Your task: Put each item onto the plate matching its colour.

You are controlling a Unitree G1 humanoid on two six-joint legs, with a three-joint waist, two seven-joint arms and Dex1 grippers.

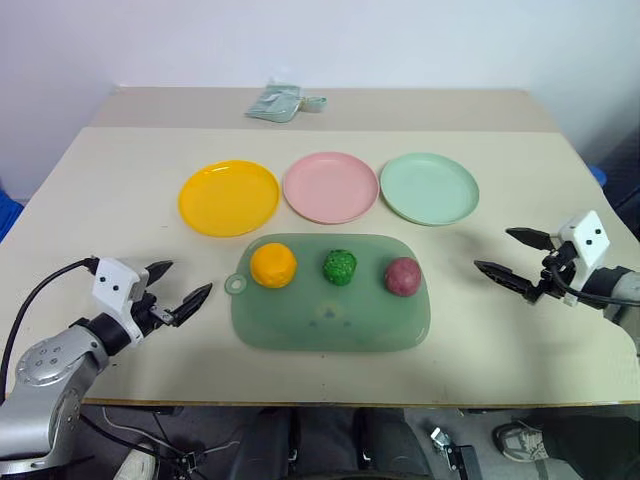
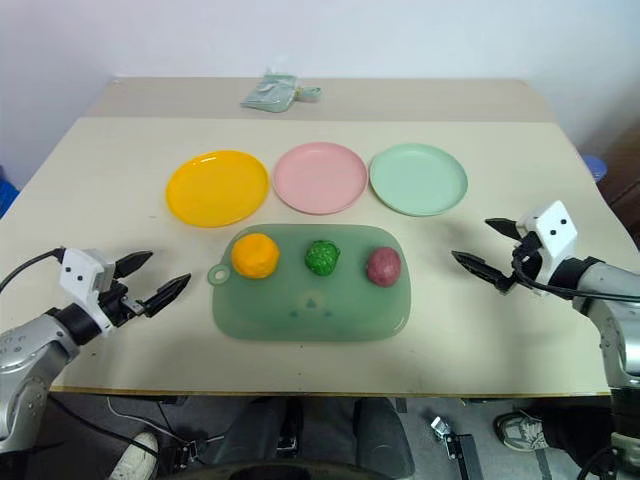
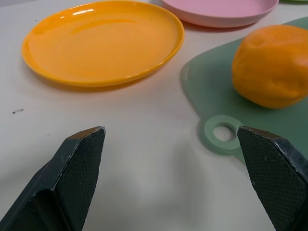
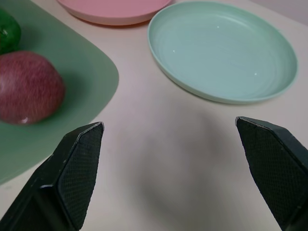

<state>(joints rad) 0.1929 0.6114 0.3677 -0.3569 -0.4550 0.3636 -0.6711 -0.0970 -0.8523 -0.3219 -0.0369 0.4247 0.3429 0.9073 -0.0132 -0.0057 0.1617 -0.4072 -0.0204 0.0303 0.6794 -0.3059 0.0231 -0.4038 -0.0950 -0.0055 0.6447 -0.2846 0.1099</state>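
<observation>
Can't really make out that crumpled pale green packet way beyond my pink plate, too small.

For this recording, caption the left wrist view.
Open left gripper faces yellow plate and orange ball on green tray.

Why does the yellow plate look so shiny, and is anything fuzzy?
In the left wrist view, room light glints in white streaks on the yellow plate. The claw tips are a little soft from being so close, and so is the red ball in the right wrist view. The head views look evenly lit, with faint shadows under the balls.
</observation>
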